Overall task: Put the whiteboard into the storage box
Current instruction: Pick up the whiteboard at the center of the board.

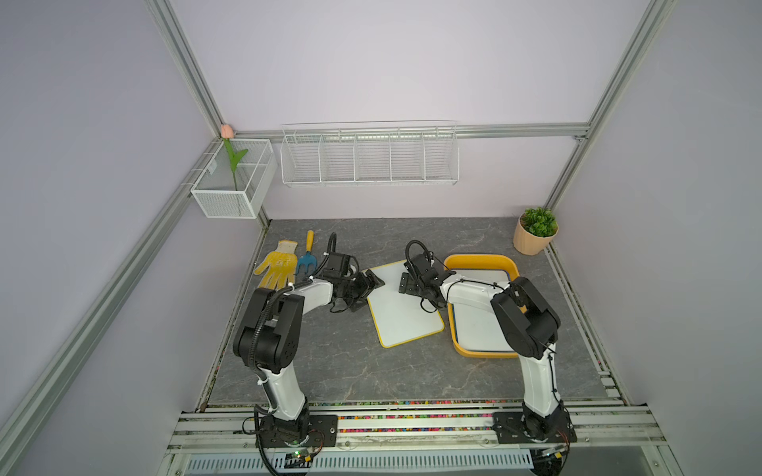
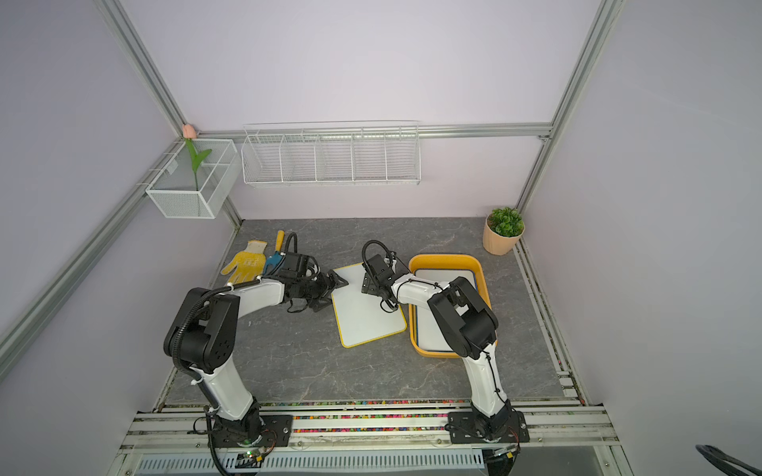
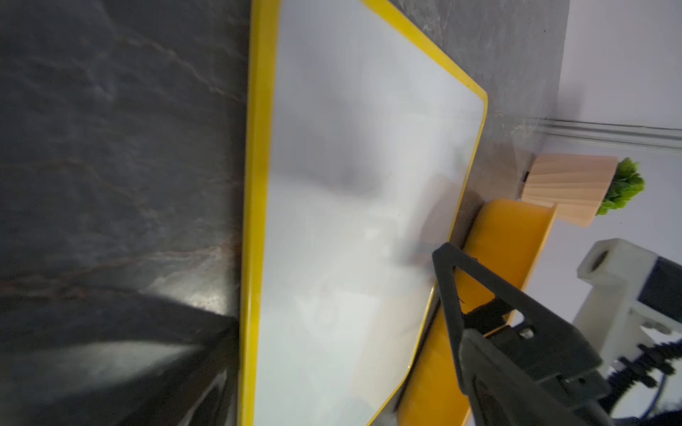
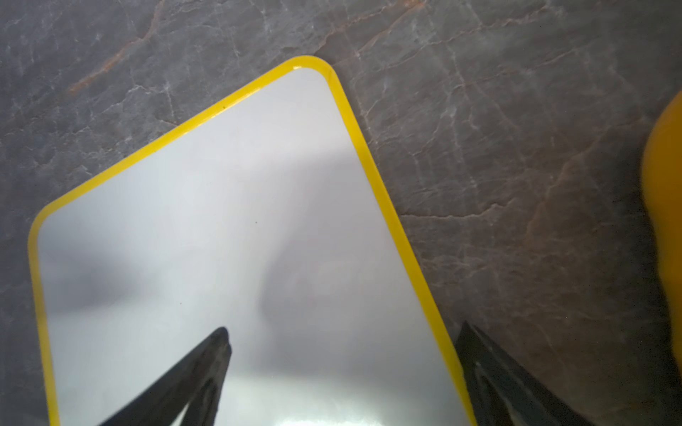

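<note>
Although one blue-edged board (image 1: 474, 329) already lies flat inside the storage box (image 1: 480, 260), the yellow-framed whiteboard (image 1: 402, 309) is not yet in. It rests askew on the table (image 1: 330, 362) just beside the box, on the side nearer the left arm. One corner is close against the box's wall, though I cannot tell whether it touches.

The right gripper (image 1: 416, 290) hovers low over the whiteboard's edge nearest the box. Its jaws are spread wide, one finger above the white face and the other beyond the yellow frame, and they close on nothing. The left gripper (image 1: 370, 293) sits at the whiteboard's edge farthest from the box, also gaping. Its wrist view shows the frame running between its fingers without a pinch.

By my reading the job is partway. Both arms are in place at the whiteboard, but grasping it, lifting it over the low wall and laying it on the board inside all remain.
</note>
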Controlling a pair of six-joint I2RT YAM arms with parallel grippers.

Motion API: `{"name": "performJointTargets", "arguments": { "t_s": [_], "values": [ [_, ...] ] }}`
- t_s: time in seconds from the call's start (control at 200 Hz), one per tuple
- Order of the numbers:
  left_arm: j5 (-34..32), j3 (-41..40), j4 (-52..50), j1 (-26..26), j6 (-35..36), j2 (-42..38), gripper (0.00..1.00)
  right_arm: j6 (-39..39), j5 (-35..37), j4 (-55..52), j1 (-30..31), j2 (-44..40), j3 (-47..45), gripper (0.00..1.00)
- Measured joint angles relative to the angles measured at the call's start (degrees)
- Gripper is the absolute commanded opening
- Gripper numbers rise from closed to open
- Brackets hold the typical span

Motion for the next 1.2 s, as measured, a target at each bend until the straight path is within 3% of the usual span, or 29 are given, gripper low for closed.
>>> {"name": "performJointTargets", "arguments": {
  "t_s": [0.13, 0.285, 0.585, 0.865, 1.2],
  "values": [
    [6.9, -4.2, 9.4, -0.7, -7.0, 0.7, 0.92, 0.3, -3.4, 3.6, 0.4, 0.3, 0.0, 0.97],
    [8.6, -6.2, 13.8, -0.8, -8.9, 0.7, 0.92, 0.3, -3.9, 4.9, 0.4, 0.5, -0.2, 0.97],
    [8.0, -5.9, 9.7, 0.3, -6.7, -0.5, 0.92, 0.8, -6.4, 8.0, 0.3, 0.5, -1.0, 0.97],
    [3.4, -4.5, 0.5, 0.3, -3.3, -3.3, 0.93, 2.3, -10.2, 11.8, 0.2, 0.3, -2.3, 0.97],
    [-0.8, -4.5, -1.1, 0.3, -2.4, -7.2, 0.92, 5.3, -12.4, 15.8, 0.0, -0.3, -4.5, 0.97]
  ]
}}
